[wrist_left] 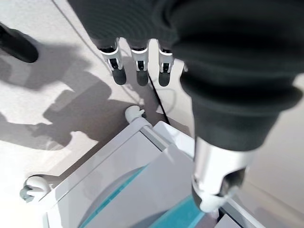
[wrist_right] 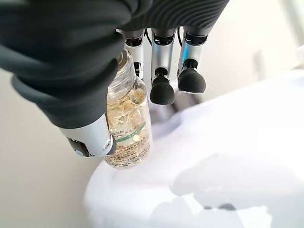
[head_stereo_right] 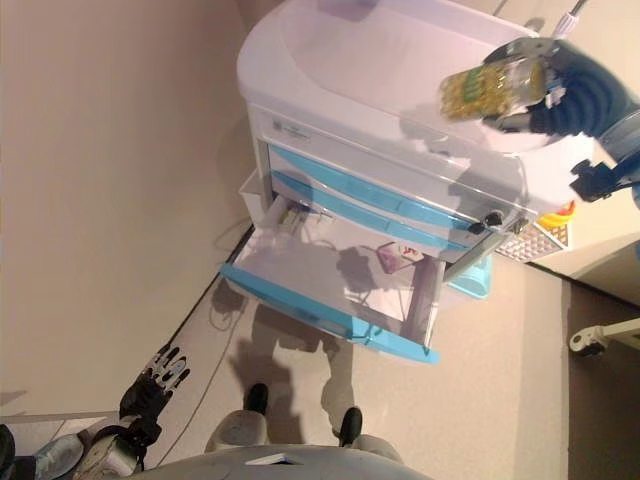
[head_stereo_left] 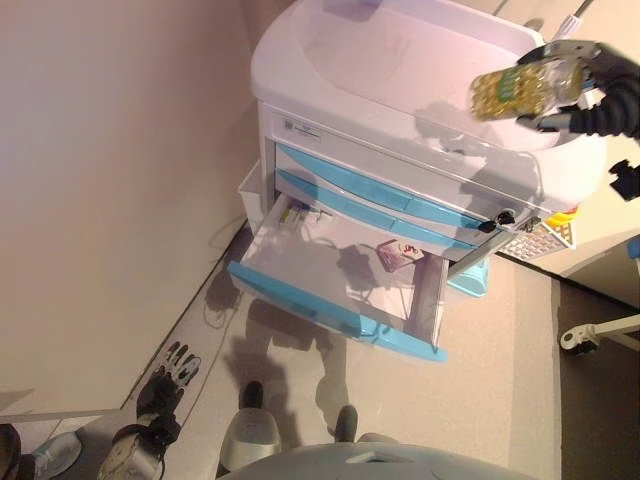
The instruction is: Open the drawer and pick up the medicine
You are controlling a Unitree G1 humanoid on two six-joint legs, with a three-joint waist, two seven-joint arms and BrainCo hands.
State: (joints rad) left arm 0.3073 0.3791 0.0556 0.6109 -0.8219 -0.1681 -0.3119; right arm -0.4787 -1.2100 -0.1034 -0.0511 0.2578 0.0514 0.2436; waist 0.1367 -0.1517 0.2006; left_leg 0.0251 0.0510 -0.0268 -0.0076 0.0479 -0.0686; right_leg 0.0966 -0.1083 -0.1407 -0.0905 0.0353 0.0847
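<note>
**Medicine bottle held above the cart top; lower drawer open**

1. Nearest to us, the left hand [head_stereo_left: 172,378] hangs low beside the floor, away from the cart. Its fingers [wrist_left: 138,66] are straight and relaxed, and it holds nothing.

2. Beyond it stands the medical cart [head_stereo_left: 400,120], white with blue drawer fronts. We see its lowest drawer [head_stereo_left: 330,270] pulled fully out. The drawer's white interior is mostly bare: a small pink packet [head_stereo_left: 395,255] lies toward the back right, and some small items, too indistinct to identify, sit in the back left corner.

3. The two upper drawers [head_stereo_left: 370,195] show closed blue fronts.

4. Farthest from us, the right hand [head_stereo_right: 560,90] is raised over the right part of the cart's white top [head_stereo_right: 380,60]. It is closed around the medicine bottle [wrist_right: 127,126], with the thumb on one side and fingers on the other. The bottle is clear, carries a label band, and is filled with yellow capsules. It is clear of the cart's surface, lying roughly sideways in the head views.

5. A white basket [head_stereo_left: 540,240] hangs at the cart's right side.
</note>
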